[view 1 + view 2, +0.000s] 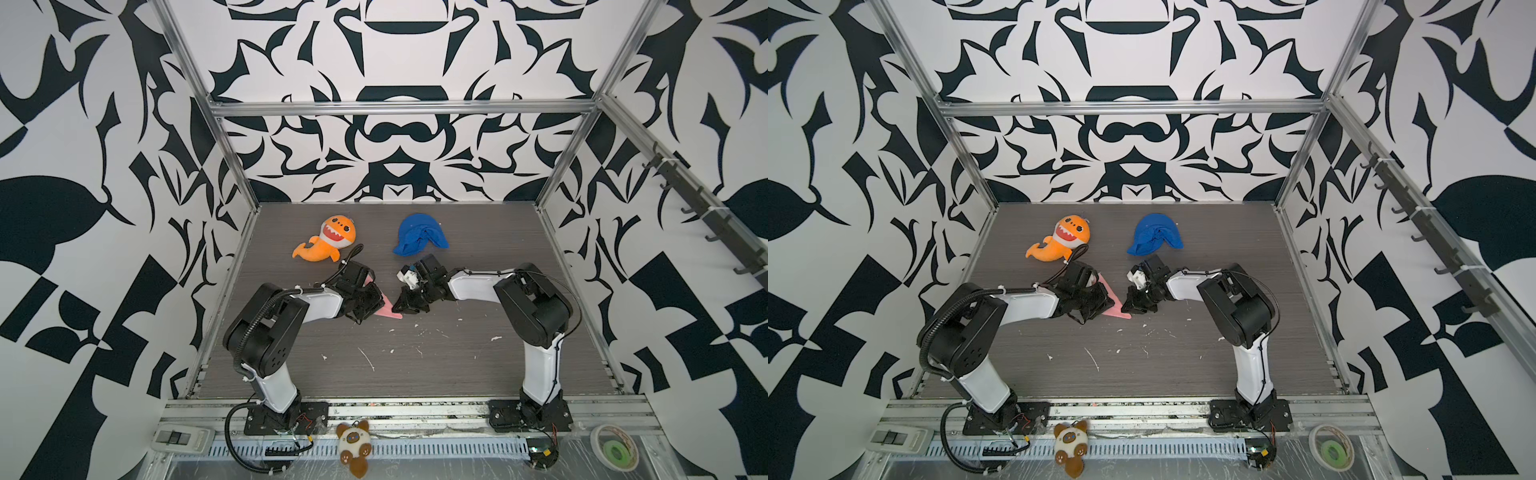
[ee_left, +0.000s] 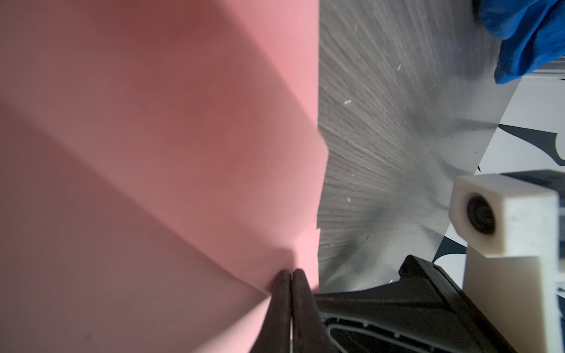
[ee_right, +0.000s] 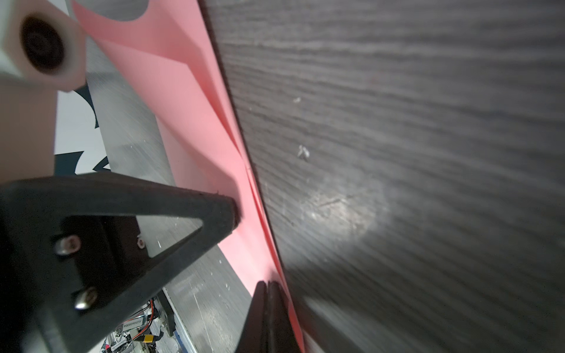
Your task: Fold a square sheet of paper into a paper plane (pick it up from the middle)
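The square sheet of paper (image 1: 388,311) (image 1: 1115,301) is pink and folded into a narrow pointed shape with several layers. It is held between my two grippers at the middle of the table. In the left wrist view the paper (image 2: 153,152) fills the left half of the picture, and my left gripper (image 2: 292,273) (image 1: 380,305) is shut with its tips pinching a creased edge. In the right wrist view the paper (image 3: 195,122) stands edge-on. My right gripper (image 3: 269,284) (image 1: 395,309) is shut at its lower pointed end, with a layer running into the tips. The left gripper's finger (image 3: 214,214) touches the paper further along.
An orange shark plush (image 1: 328,241) lies behind the left arm and a blue cloth lump (image 1: 419,239) behind the right gripper. White flecks (image 1: 368,357) dot the dark wood table. A small brown plush (image 1: 353,446) and a tape roll (image 1: 615,451) sit on the front rail.
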Controlling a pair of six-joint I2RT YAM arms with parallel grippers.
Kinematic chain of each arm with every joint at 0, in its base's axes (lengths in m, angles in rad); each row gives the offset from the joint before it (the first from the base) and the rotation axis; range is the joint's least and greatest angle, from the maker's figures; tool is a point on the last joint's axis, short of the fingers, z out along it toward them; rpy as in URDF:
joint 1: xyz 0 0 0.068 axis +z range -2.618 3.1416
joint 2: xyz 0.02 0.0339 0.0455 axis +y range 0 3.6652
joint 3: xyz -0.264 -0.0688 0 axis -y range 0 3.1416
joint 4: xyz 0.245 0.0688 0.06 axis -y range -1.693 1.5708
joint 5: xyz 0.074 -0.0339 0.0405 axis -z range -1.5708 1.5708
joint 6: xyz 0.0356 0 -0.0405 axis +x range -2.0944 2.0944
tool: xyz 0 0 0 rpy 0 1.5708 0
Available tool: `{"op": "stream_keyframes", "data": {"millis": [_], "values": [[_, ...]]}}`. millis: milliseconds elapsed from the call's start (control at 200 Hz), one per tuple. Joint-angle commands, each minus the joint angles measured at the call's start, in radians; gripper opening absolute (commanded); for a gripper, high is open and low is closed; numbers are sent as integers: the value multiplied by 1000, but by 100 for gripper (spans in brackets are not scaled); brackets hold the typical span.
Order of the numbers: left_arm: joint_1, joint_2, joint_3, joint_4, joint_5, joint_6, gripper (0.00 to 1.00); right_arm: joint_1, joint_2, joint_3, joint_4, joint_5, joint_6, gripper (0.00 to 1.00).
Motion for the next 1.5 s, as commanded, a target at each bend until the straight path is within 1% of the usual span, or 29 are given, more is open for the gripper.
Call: {"op": "stream_keyframes", "data": {"millis": [0,220,485,550,670,765,840,955,1125,1325,1495], "values": [[1,26,-44,-71,-65,-11,7,0,-28,-34,-34,0,10,4],[1,29,-53,-72,-70,-15,8,0,-56,-71,-46,2,13,4],[1,25,-56,-72,-72,-18,7,-15,-101,-132,-74,37,26,4],[1,23,-56,-72,-73,-17,7,-21,-119,-160,-59,39,45,4],[1,24,-52,-71,-71,-16,7,-23,-167,-185,2,5,58,4],[0,21,-49,-74,-71,-13,7,-21,-207,-170,58,-20,58,5],[1,17,-48,-79,-72,-13,7,-18,-217,-141,64,-23,49,5],[1,12,-49,-81,-77,-13,7,-10,-200,-100,81,-2,56,5],[1,14,-47,-81,-80,-13,7,-7,-126,-21,60,37,69,4],[1,20,-42,-89,-79,-13,8,1,-63,36,3,24,47,3],[1,29,-42,-89,-80,-15,7,10,-34,42,-23,7,32,2]]}}
